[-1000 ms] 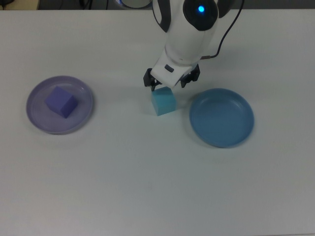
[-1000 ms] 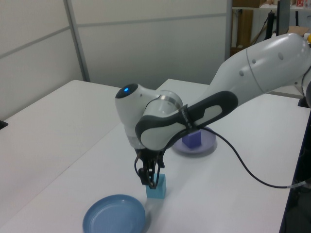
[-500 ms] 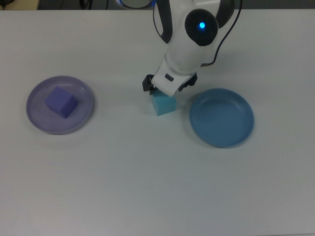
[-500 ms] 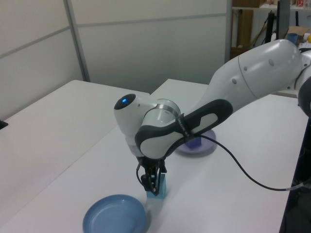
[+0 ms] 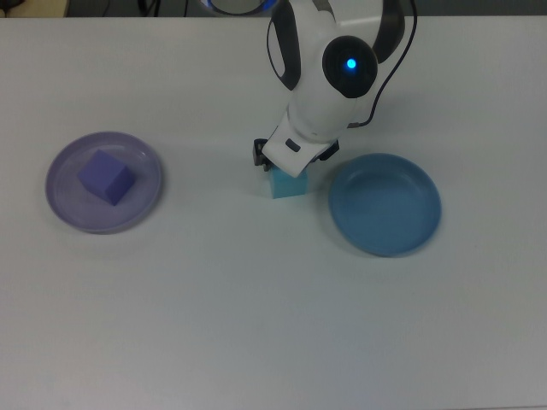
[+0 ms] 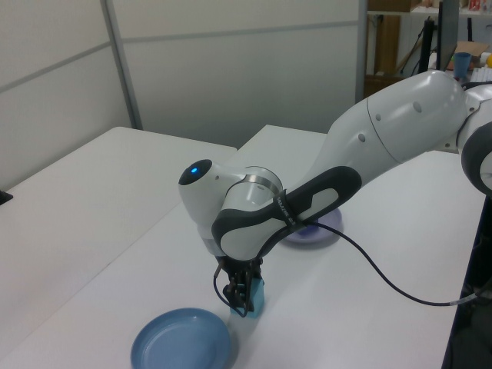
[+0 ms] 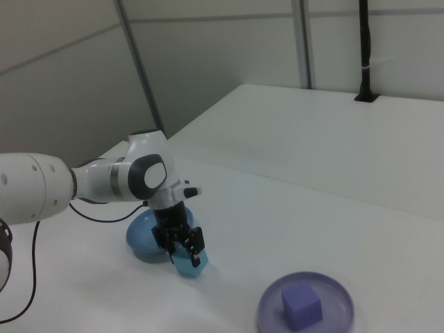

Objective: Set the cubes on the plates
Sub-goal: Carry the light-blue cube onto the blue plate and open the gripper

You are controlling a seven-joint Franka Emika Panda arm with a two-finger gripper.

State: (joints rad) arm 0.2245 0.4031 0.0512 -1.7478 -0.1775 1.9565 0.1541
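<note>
In the top view, the white arm reaches down from the upper middle of the frame, and its hand [image 5: 289, 167] is lowered around the cyan cube [image 5: 288, 183], which sits on the white worktop [image 5: 256, 307] just left of the blue plate [image 5: 385, 204]; only the cube's lower part shows beneath the wrist, a small matte turquoise block. At the left of the frame the purple cube [image 5: 106, 177], matte violet with crisp edges, rests inside the lavender plate [image 5: 103, 181], a shallow round rimmed dish. In the left view, the hand [image 6: 243, 297] points straight down in the lower middle, its dark fingers either side of the cyan cube [image 6: 254, 297]; I cannot tell whether they press on it. The blue plate [image 6: 181, 340] lies at the bottom left, the lavender plate [image 6: 315, 231] partly hidden behind the arm. In the right view, the hand [image 7: 182, 251] straddles the cyan cube [image 7: 189, 263] in front of the blue plate [image 7: 142, 236], while the purple cube [image 7: 301, 305] sits in the lavender plate [image 7: 306, 306] at the lower right.
</note>
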